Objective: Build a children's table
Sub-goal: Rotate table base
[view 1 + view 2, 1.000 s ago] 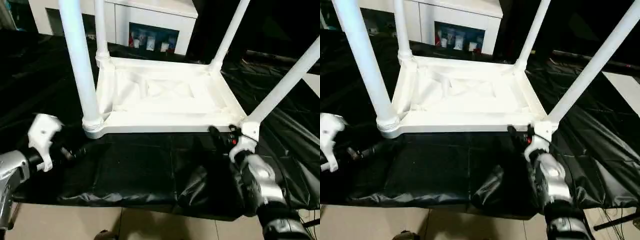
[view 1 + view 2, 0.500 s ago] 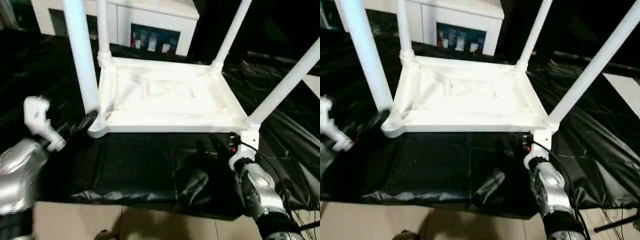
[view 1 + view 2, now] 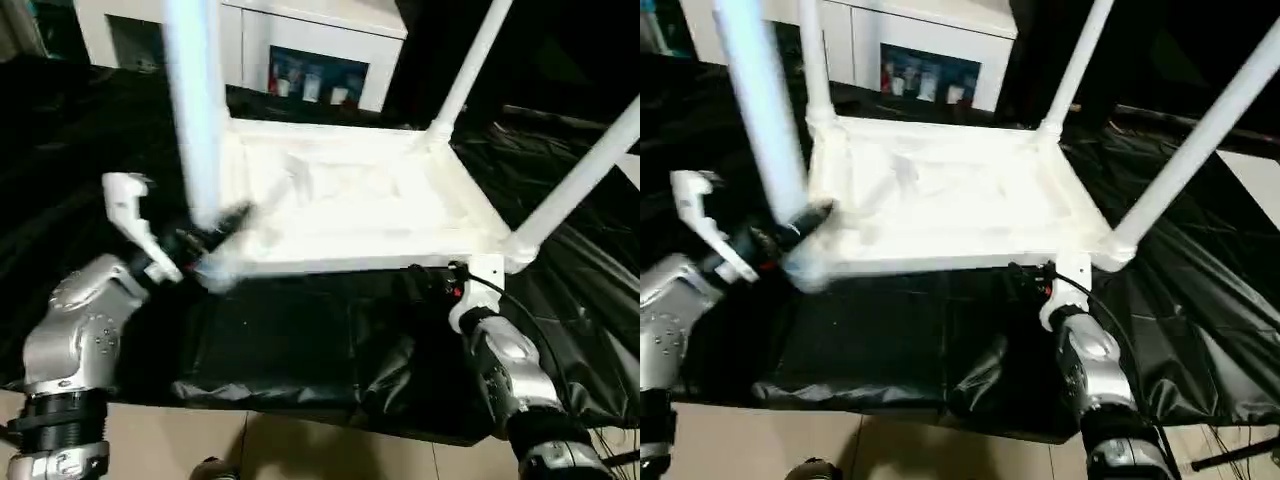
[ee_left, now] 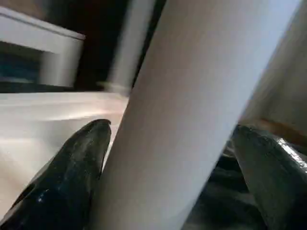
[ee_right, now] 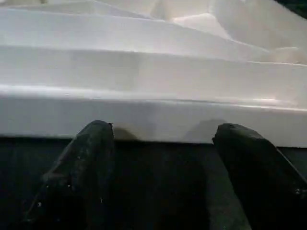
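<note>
- Children's table (image 3: 350,200) upside down on the black sheet (image 3: 280,340), ribbed underside up, four straight white legs standing in the round corner sockets — smooth glossy plastic throughout.
- Near-left leg (image 3: 195,110) between the spread fingers of the left gripper (image 4: 168,158), low down by its socket; jaws wide, one black pad (image 4: 72,172) just beside the tube, not clamped on it.
- Right gripper (image 5: 160,163) at the near rim (image 5: 144,115) beside the near-right socket (image 3: 490,268), jaws apart, tips at the edge, nothing pinched.
- Step in hand, by judgement: pushing the near-left leg sideways to turn the table, with the right arm steadying the top; all four legs look fitted, so assembly appears close to done.
- Next move likely calls for pushing the tube on to the right to turn the table — slick round plastic could slip or twist in the pads.
- Beyond: crinkled shiny sheeting, a white cabinet (image 3: 300,40) behind, pale floor (image 3: 250,450) in front.
</note>
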Controlling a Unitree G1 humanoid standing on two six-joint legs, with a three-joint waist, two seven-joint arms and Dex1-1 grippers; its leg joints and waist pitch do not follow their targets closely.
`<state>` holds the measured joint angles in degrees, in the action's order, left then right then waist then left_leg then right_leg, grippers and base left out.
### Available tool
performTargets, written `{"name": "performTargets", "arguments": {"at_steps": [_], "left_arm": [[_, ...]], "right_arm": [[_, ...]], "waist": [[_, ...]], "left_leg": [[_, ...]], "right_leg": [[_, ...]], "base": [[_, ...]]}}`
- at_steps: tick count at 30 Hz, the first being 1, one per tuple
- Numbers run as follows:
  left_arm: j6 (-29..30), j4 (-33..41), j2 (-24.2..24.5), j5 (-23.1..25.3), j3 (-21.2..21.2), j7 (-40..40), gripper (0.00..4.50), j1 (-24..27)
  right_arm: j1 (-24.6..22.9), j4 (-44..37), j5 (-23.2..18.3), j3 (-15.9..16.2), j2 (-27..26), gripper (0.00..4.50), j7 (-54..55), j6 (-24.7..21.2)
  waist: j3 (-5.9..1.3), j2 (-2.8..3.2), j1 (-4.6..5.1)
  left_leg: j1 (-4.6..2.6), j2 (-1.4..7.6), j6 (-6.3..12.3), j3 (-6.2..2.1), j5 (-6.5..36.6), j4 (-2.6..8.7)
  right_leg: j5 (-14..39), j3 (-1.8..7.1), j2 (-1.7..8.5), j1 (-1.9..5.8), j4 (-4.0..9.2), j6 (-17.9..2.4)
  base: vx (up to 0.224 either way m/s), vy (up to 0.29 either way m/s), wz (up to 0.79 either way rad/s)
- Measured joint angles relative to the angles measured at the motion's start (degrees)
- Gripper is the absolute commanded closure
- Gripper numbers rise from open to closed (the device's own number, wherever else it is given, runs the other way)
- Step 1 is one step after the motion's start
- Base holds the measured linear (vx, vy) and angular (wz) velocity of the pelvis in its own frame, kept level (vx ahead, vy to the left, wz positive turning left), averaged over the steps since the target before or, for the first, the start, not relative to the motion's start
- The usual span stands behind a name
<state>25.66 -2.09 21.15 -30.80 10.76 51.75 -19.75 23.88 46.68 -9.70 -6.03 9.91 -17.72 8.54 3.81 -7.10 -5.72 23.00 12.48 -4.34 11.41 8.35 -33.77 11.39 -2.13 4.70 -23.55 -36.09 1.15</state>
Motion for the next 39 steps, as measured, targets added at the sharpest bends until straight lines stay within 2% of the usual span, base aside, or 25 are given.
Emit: {"name": "performTargets", "arguments": {"at_steps": [5,11,13,19,25,33,39], "left_arm": [[8.63,6.89,3.36,-5.96,-6.14,7.35,0.04,1.45],[14.22,10.4,3.9,-10.07,-8.08,9.36,0.04,1.11],[14.81,11.49,3.51,-10.66,-8.7,9.58,0.04,0.81],[14.81,11.73,-0.1,-10.51,-12.05,9.29,0.04,-2.45],[12.19,8.66,-5.04,-7.62,-15.02,6.49,0.04,-7.9],[9.34,6.69,-7.77,-4.87,-17.39,5.34,0.04,-8.98],[6.03,3.34,-12.6,-1.82,-19.29,2.96,0.04,-9.98]], "right_arm": [[1.69,3.87,1.23,0.53,0.21,0.76,-0.13,0.03],[4.37,6.98,1.99,1.09,-0.21,0.76,-0.45,0.28],[5.3,7.67,2.56,1.5,-0.63,0.76,-0.96,0.44],[7.88,10.24,3.44,2.41,-2.91,0.76,-3.13,1.1],[10.11,12.62,5.13,5.14,-4.55,0.76,-8.24,1.46],[11.01,14.51,6.14,6.45,-4.7,0.76,-11.15,2.18],[11.3,15.58,7.57,6.48,-4.07,0.76,-13.03,2.27]], "waist": [[0.02,0.05,0.7],[0.03,0.06,1.68],[0.02,0.07,2.27],[-0.02,0.0,2.71],[-0.04,-0.04,2.75],[-0.05,-0.06,2.4],[-0.16,-0.29,2.36]], "left_leg": [[-0.05,0.02,-0.02,-0.01,-0.01,-0.02],[-0.1,0.3,-0.16,-0.03,-0.09,-0.05],[-0.1,0.33,-0.18,-0.03,-0.1,-0.04],[-0.17,0.37,-0.19,-0.03,-0.11,-0.18],[-0.29,0.38,-0.19,-0.06,-0.11,-0.28],[-0.35,0.39,-0.19,-0.04,-0.11,-0.29],[-0.37,0.39,-0.18,-0.05,-0.11,-0.39]], "right_leg": [[-0.06,0.0,-0.01,-0.01,-0.08,-0.03],[-0.23,-0.01,-0.3,-0.1,-0.12,-0.14],[-0.25,-0.01,-0.34,-0.12,-0.14,-0.17],[-0.41,-0.02,-0.36,-0.12,-0.15,-0.32],[-0.64,-0.05,-0.34,-0.11,-0.15,-0.4],[-0.7,-0.04,-0.34,-0.07,-0.15,-0.44],[-0.71,-0.05,-0.32,-0.01,-0.13,-0.45]], "base": [[0.0,0.0,0.0],[0.0,0.0,0.0],[0.0,0.0,0.0],[0.0,0.0,0.0],[0.0,0.0,0.0],[0.0,0.0,0.0],[0.0,0.0,0.0]]}}
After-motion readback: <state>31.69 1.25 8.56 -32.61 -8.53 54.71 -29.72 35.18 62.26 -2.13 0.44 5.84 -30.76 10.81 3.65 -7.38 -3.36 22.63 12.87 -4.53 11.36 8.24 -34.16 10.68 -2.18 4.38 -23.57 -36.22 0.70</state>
